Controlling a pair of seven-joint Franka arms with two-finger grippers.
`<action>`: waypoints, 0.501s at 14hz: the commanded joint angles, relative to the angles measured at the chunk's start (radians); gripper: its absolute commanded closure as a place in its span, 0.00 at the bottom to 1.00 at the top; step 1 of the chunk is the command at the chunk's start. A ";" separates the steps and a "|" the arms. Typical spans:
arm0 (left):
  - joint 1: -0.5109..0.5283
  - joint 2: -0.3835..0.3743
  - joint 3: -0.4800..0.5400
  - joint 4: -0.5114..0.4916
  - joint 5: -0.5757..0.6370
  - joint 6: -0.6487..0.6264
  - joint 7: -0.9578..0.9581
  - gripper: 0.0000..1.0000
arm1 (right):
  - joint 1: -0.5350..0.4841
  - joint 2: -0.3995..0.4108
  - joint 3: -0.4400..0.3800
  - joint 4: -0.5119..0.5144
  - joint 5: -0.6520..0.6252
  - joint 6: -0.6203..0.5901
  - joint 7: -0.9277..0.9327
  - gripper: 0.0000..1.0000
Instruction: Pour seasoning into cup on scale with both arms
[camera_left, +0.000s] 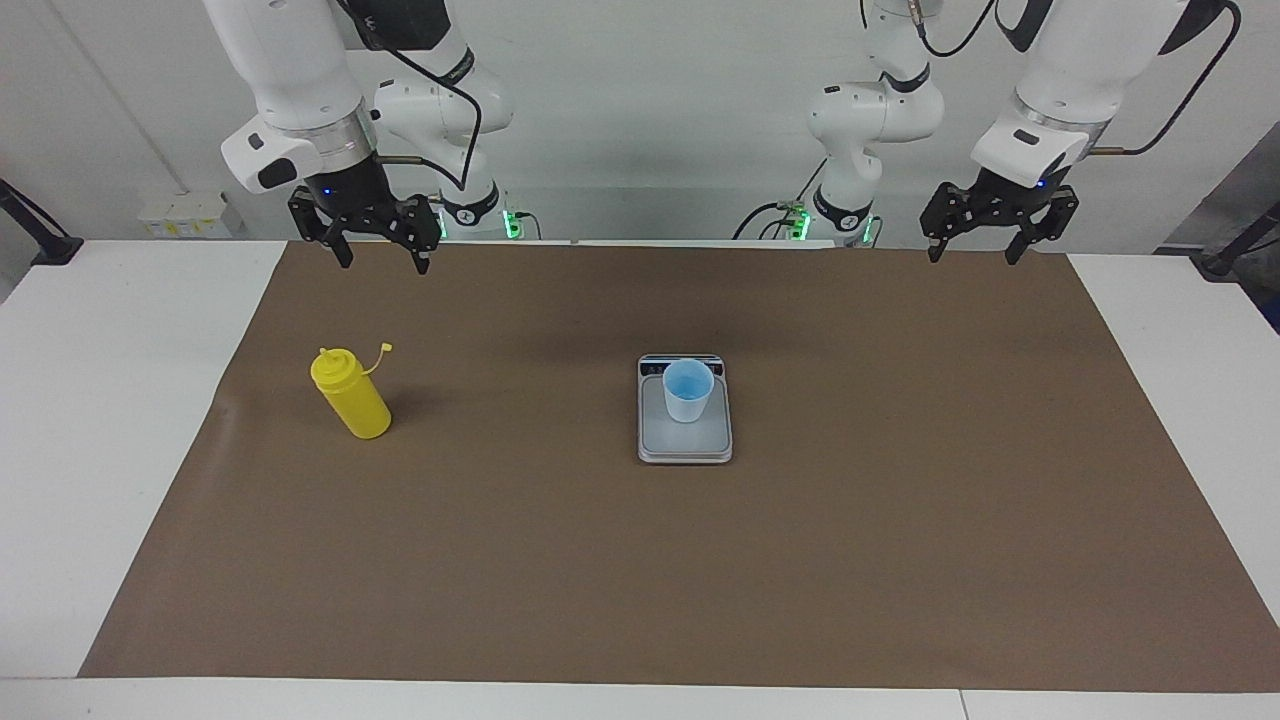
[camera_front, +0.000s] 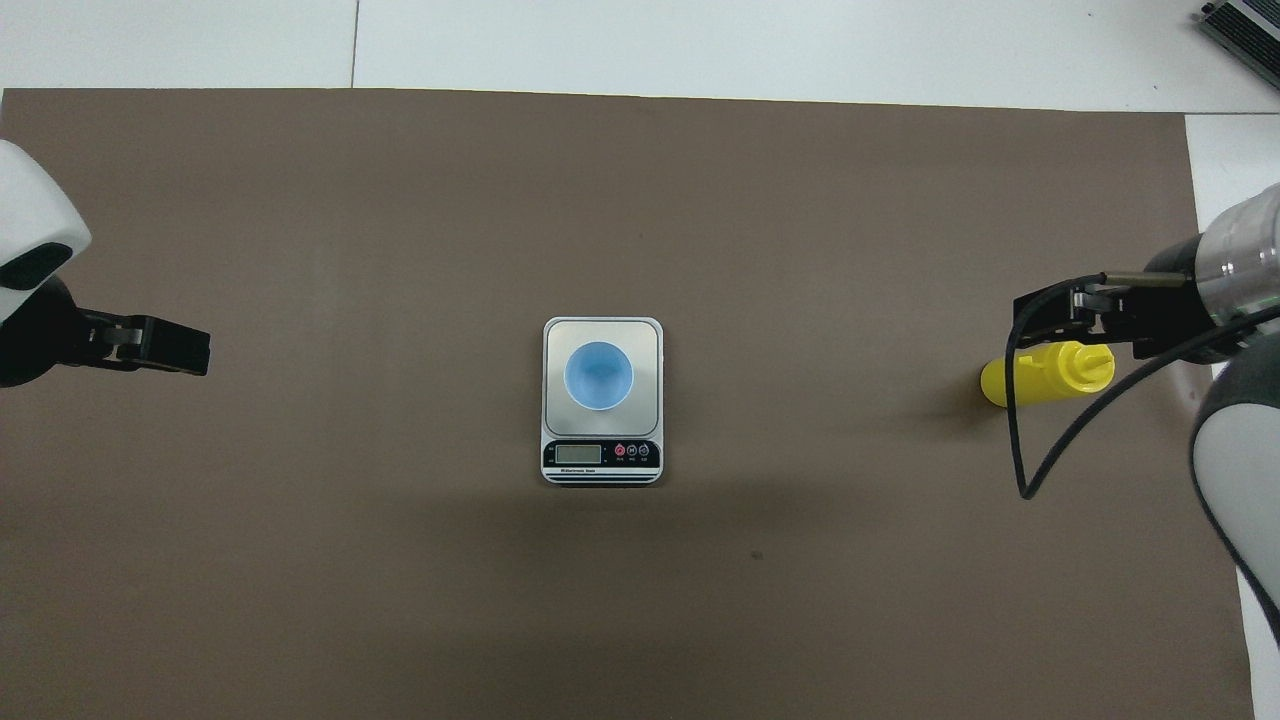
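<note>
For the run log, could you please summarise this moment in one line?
right gripper open, raised | left gripper open, raised | bottle untouched | cup on scale

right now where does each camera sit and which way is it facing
Facing view: high across the table, looking at the robots; both arms show, cut off at the top, right pincer and left pincer open, raised.
Overhead view: high above the robots' end, looking steeply down; only the wrists and pincers show at its edges.
Both share the cup on the scale and the yellow bottle.

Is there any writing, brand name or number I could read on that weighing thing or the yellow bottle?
Scale: its display shows no legible figures; button marks and the print beside them are too small to read.
Yellow bottle: no label visible.
Blue cup: no markings.
</note>
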 joint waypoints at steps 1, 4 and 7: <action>0.018 -0.017 -0.002 -0.013 -0.014 -0.001 0.004 0.00 | -0.004 -0.004 0.006 -0.008 -0.014 0.015 -0.015 0.00; 0.067 -0.015 0.006 -0.005 -0.084 0.041 0.020 0.00 | -0.004 -0.004 0.006 -0.008 -0.008 0.015 -0.011 0.00; 0.047 -0.017 0.006 -0.006 -0.080 0.032 0.015 0.00 | -0.017 -0.004 0.006 -0.008 -0.005 0.015 -0.020 0.00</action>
